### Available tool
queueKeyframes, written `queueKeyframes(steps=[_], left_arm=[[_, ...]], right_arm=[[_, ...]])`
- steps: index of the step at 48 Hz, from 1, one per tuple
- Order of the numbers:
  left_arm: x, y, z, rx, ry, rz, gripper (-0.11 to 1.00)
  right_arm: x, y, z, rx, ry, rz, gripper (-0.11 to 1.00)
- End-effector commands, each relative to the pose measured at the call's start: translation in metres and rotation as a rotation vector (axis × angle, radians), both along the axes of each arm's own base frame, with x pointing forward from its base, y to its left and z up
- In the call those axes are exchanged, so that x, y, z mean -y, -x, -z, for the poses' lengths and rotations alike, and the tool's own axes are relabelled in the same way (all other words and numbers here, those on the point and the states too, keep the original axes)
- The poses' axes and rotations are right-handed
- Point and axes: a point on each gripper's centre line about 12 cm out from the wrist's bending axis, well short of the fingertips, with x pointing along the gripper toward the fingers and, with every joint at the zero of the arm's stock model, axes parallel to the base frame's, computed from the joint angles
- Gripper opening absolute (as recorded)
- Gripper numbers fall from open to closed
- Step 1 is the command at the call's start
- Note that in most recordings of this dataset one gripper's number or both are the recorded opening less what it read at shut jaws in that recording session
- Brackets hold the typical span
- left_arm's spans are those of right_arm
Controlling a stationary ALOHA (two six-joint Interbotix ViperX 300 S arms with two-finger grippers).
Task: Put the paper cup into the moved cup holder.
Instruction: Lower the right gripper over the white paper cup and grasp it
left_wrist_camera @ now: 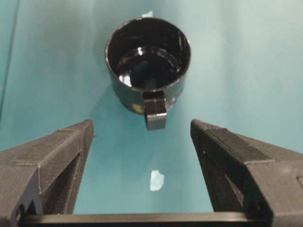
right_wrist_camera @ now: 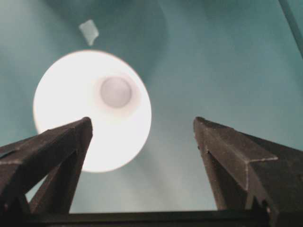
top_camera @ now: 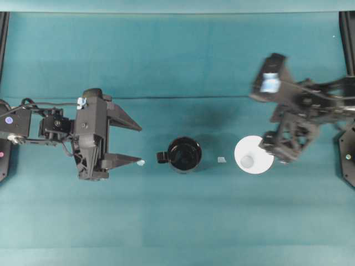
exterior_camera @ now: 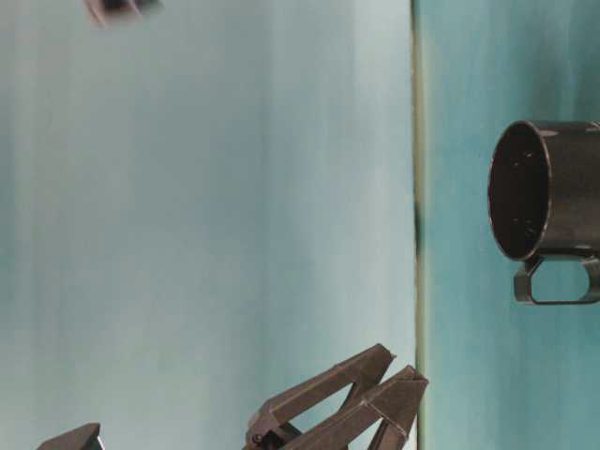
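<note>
Overhead gives us the whole layout: cup holder (top_camera: pixel 184 154) mid-surface, paper cup (top_camera: pixel 253 155) to its right, well apart, a small pale scrap (top_camera: pixel 222 159) lying between them. Left hand (top_camera: pixel 137 144) sits left of the holder, jaws spread wide, nothing in them; a second scrap (top_camera: pixel 141 163) lies just off its lower fingertip.

The left wrist view shows inside the holder: glossy black, no contents we can see, tab handle (left_wrist_camera: pixel 155 112) pointing back at the hand, clear gap between them.

The right wrist view puts us looking down into the cup, white, upright and bare inside. Right hand (right_wrist_camera: pixel 142 125) released, fingers spread; one finger (right_wrist_camera: pixel 57 151) overlaps the cup's rim in view, contact unclear. Overhead, that arm is motion-blurred and covers the cup's right edge.

Table-level view catches only the holder (exterior_camera: pixel 546 192), left-hand fingers (exterior_camera: pixel 347 398) and a blurred bit of the right hand; cup is out of frame.
</note>
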Motion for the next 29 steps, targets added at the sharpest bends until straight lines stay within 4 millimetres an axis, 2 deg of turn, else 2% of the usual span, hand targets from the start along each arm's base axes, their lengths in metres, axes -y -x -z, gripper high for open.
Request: queueKeyframes(steps=[1, 7, 12, 21, 29], left_arm=[[0.001, -0.001, -0.007, 0.025, -0.004, 0.006, 0.83], [0.001, 0.0, -0.007, 0.023, -0.004, 0.006, 0.84], [0.001, 0.001, -0.007, 0.023, -0.004, 0.006, 0.84], [0.001, 0.001, -0.007, 0.023, -0.004, 0.006, 0.84], [0.001, 0.001, -0.007, 0.023, -0.004, 0.006, 0.84]], right_arm=[[0.002, -0.01, 0.005, -0.018, -0.001, 0.008, 0.94], [0.001, -0.016, 0.031, -0.079, -0.011, 0.005, 0.94], [0.001, -0.019, 0.045, -0.087, -0.011, 0.004, 0.94], [0.001, -0.022, 0.051, -0.07, -0.009, 0.005, 0.91], [0.001, -0.017, 0.056, -0.088, -0.011, 0.005, 0.9]])
